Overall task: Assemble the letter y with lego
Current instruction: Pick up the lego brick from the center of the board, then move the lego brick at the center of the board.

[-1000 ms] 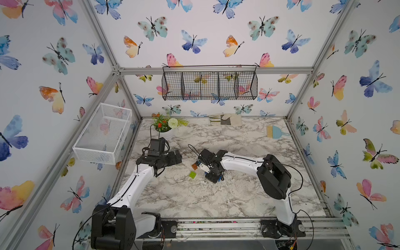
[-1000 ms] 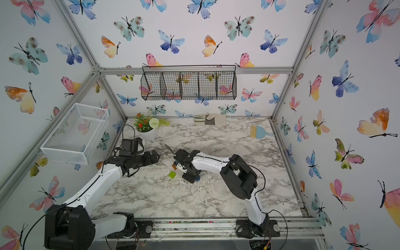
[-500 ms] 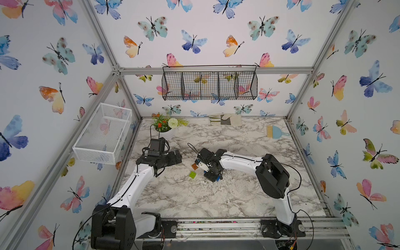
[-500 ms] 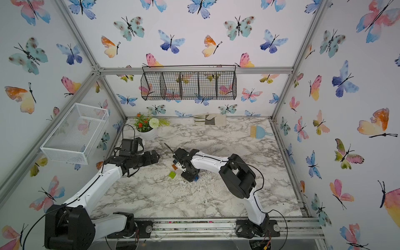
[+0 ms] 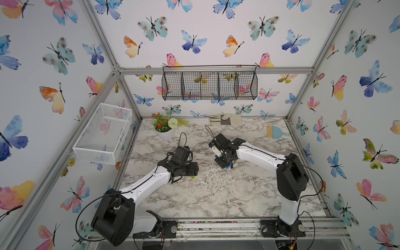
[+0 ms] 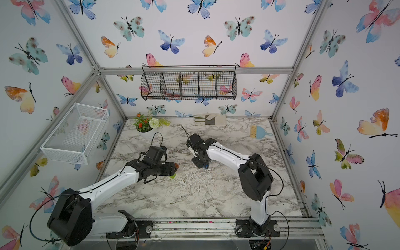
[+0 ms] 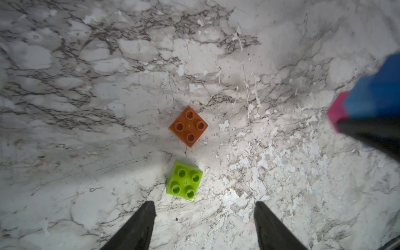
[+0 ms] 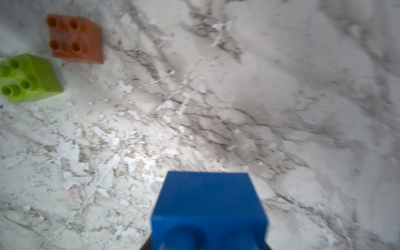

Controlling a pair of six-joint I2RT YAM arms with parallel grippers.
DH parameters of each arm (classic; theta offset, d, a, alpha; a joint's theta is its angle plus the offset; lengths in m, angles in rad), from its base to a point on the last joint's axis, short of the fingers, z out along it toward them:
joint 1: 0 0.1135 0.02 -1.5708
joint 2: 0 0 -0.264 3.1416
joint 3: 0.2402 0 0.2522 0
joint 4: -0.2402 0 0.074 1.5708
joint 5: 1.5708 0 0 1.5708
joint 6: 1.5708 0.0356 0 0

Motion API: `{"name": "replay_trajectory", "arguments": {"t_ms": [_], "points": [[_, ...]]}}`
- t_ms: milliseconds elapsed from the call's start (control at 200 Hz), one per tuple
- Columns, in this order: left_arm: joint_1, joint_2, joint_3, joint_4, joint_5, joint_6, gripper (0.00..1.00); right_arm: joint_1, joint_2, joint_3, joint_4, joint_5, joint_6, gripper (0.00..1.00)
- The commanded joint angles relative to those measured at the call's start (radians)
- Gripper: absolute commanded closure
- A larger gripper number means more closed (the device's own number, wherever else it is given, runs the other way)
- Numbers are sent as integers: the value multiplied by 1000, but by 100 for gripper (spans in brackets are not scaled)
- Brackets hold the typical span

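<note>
In the left wrist view a lime green brick and an orange brick lie studs up on the marble, a small gap between them. My left gripper hovers open just short of the green brick, with nothing between its fingers. In a top view it covers most of the green brick. My right gripper is shut on a dark blue brick. The left wrist view shows that blue piece joined to a pink brick. The letter y as a whole does not show.
A flower pot, a folded cloth and a small blue brush sit along the back of the marble table. A white wire basket hangs on the left wall, a black one on the back wall.
My left gripper has moved forward and right over the green brick, and its jaws have narrowed. My right gripper has drawn back to the right with the blue brick.
</note>
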Motion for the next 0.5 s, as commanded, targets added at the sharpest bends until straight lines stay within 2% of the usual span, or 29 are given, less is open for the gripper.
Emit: {"name": "replay_trajectory", "arguments": {"t_ms": [0, 65, 330, 491], "points": [[-18, 60, 26, -3, -61, 27, 35, -7, -46, -50, -26, 21, 8, 80], [-20, 83, 39, -19, -83, 49, 39, -12, -64, -70, -24, 18, 9, 80], [-19, 154, 49, 6, -99, 61, 41, -12, -93, -98, -5, -26, 16, 81], [-22, 200, 46, 7, -77, 60, 49, -12, -98, -95, -12, -6, 18, 80]]}}
